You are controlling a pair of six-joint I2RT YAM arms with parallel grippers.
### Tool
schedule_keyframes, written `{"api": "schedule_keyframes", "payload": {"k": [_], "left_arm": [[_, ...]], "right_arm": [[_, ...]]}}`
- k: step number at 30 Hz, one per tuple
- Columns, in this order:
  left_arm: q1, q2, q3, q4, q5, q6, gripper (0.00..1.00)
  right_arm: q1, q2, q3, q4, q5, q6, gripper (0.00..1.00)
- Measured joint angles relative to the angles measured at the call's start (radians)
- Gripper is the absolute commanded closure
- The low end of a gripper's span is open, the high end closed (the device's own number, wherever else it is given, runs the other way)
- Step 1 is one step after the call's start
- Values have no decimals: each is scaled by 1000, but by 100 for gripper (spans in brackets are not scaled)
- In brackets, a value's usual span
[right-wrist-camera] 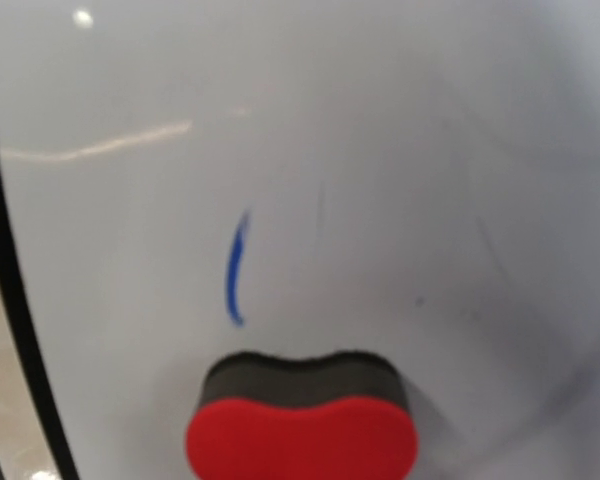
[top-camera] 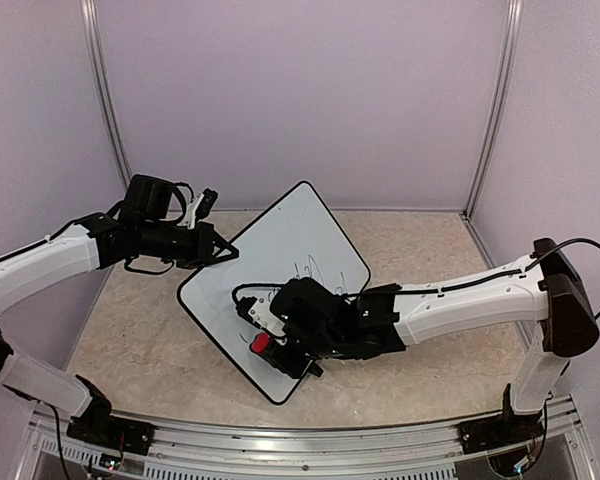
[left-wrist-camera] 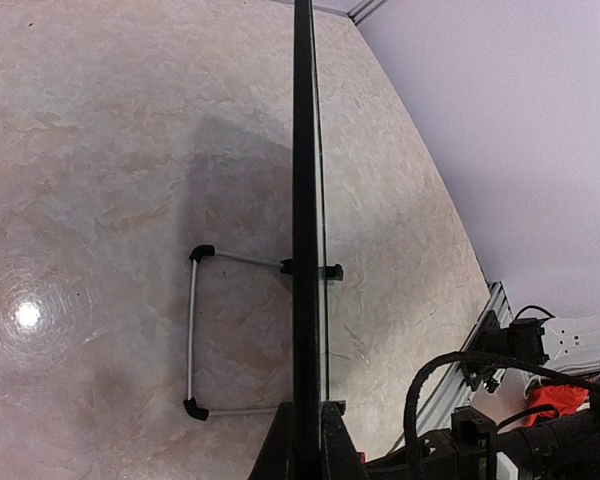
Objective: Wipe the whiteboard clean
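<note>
The whiteboard (top-camera: pixel 280 240) is held tilted over the table, turned like a diamond, with faint dark scribbles (top-camera: pixel 315 270) near its middle. My left gripper (top-camera: pixel 225 252) is shut on the board's left edge. In the left wrist view the board's black rim (left-wrist-camera: pixel 305 200) runs edge-on between the fingers (left-wrist-camera: pixel 278 445). My right gripper (top-camera: pixel 265 340) hovers over the board's lower part, shut on a red eraser (top-camera: pixel 261 345). In the right wrist view the eraser (right-wrist-camera: pixel 302 435) presses its dark felt on the white surface, just below a short blue stroke (right-wrist-camera: pixel 236 268). The right fingers are hidden there.
The board's wire stand (left-wrist-camera: pixel 192 335) with black feet rests on the tan marble tabletop (top-camera: pixel 420 250). An aluminium rail (top-camera: pixel 310 440) runs along the near edge. Purple walls and metal posts (top-camera: pixel 105 90) enclose the back and sides.
</note>
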Motion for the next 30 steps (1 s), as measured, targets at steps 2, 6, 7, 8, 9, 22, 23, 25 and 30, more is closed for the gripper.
{"api": "schedule_keyframes", "payload": {"k": [2, 6, 7, 8, 9, 22, 23, 25, 30], "left_arm": [[0, -2, -2, 1, -1, -2, 100], [0, -6, -10, 7, -2, -8, 100], [0, -8, -12, 10, -2, -10, 100], [0, -9, -14, 11, -3, -12, 100], [0, -9, -15, 13, -3, -13, 100], [-3, -9, -14, 13, -11, -13, 100], [-3, -9, -14, 13, -11, -13, 100], [-3, -8, -14, 13, -11, -10, 100], [7, -8, -14, 13, -6, -6, 90]], "right_arm": [[2, 0, -1, 0, -1, 4, 78], [2, 2, 20, -26, 0, 0, 78], [2, 7, 37, -39, 0, -4, 78], [2, 16, 61, -48, 0, -10, 78], [2, 27, 92, -59, -1, -16, 78], [2, 32, 105, -19, -4, -47, 78], [2, 22, 74, -16, -4, -42, 78], [2, 5, 22, -14, -7, -31, 78], [2, -11, -27, -16, -10, -15, 78]]}}
